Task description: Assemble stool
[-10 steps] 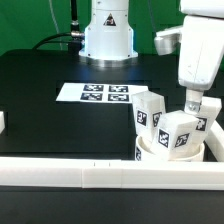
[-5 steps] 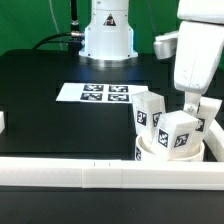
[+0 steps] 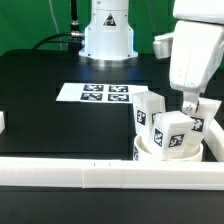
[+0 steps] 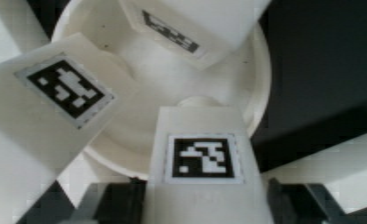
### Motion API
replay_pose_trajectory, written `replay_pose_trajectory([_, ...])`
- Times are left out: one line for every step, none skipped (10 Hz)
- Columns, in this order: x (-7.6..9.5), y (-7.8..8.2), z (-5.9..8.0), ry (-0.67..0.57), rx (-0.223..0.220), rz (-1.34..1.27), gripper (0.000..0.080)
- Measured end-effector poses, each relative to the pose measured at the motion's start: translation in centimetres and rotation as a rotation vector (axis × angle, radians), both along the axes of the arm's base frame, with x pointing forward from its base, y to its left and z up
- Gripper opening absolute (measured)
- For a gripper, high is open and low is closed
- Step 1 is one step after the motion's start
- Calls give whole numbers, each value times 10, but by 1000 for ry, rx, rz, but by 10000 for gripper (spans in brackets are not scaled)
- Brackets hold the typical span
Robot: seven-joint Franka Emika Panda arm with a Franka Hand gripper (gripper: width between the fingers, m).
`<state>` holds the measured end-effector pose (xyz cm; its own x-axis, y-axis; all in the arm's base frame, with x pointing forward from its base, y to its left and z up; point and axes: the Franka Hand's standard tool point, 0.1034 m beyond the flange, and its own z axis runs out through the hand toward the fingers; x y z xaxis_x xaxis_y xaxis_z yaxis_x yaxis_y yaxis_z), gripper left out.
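Observation:
The white round stool seat (image 3: pixel 147 153) lies in the front corner on the exterior view's right, with three blocky tagged legs standing in it. My gripper (image 3: pixel 189 103) reaches down from above and is shut on the rear right leg (image 3: pixel 172 133). A second leg (image 3: pixel 148 114) leans at the left and a third (image 3: pixel 206 117) stands in front. In the wrist view the held leg (image 4: pixel 206 150) fills the gap of the gripper (image 4: pixel 208 200), touching both dark fingers (image 4: pixel 127 200). The seat's inner wall (image 4: pixel 251 95) and the other two legs (image 4: pixel 64 85) (image 4: pixel 189 35) lie beyond.
A long white border rail (image 3: pixel 90 177) runs along the front, right against the seat. The marker board (image 3: pixel 105 94) lies flat in the middle of the black table. The arm's white base (image 3: pixel 107 35) stands at the back. A small white part (image 3: pixel 2 122) shows at the left edge.
My gripper has barely moved, and the held leg sits much as before. The other legs and seat have shifted slightly left.

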<state>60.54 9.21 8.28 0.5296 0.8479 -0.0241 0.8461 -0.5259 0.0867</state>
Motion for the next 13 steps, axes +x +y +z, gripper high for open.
replay_pose_trajectory([0,0,0,-5,5,-82,335])
replay_pose_trajectory([0,-1,-1,-11,10,-155,335])
replay_pose_trajectory([-1,0,-1,-30,24,-306,337])
replay_pose_trajectory([-1,2,-1,-45,37,-463,337])
replay_pose_trajectory([-1,4,-1,-55,47,-608,337])
replay_pose_trajectory([-2,9,-2,-62,56,-731,337])
replay_pose_trajectory([-3,13,-2,-69,66,-866,337])
replay_pose_trajectory([-4,17,-2,-73,78,-977,337])
replay_pose_trajectory([-4,18,-2,-76,85,-1040,337])
replay_pose_trajectory([-4,18,-2,-80,91,-1120,337])
replay_pose_trajectory([-4,18,-2,-83,95,-1178,337])
replay_pose_trajectory([-4,18,-2,-86,99,-1230,337])
replay_pose_trajectory([-4,18,-2,-89,104,-1299,337])
